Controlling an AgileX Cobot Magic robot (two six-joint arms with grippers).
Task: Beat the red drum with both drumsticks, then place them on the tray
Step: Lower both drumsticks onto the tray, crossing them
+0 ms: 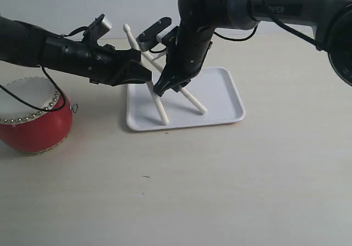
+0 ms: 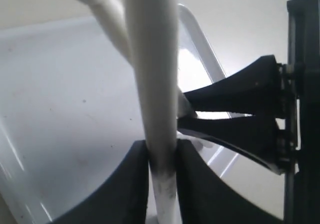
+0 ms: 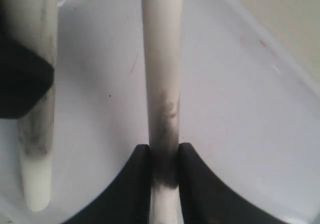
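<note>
The red drum [image 1: 34,126] stands at the left, with neither gripper near it. Over the left part of the white tray [image 1: 224,89], the two drumsticks cross. My left gripper [image 1: 145,76] is shut on one drumstick [image 1: 160,109], which slopes steeply and has its lower end on the tray near the front rim. In the left wrist view, this stick [image 2: 152,78] is pinched between the black fingers [image 2: 125,184]. My right gripper [image 1: 161,90] is shut on the other drumstick [image 1: 193,100], whose far end lies on the tray. The right wrist view shows that stick [image 3: 161,78] clamped over the tray floor [image 3: 240,108].
The two grippers are close together above the tray's left half, and the right gripper's fingers [image 2: 235,111] show beside the left one. The pale tabletop [image 1: 220,191] stretches in front and to the right. A cable [image 1: 52,89] drapes over the drum.
</note>
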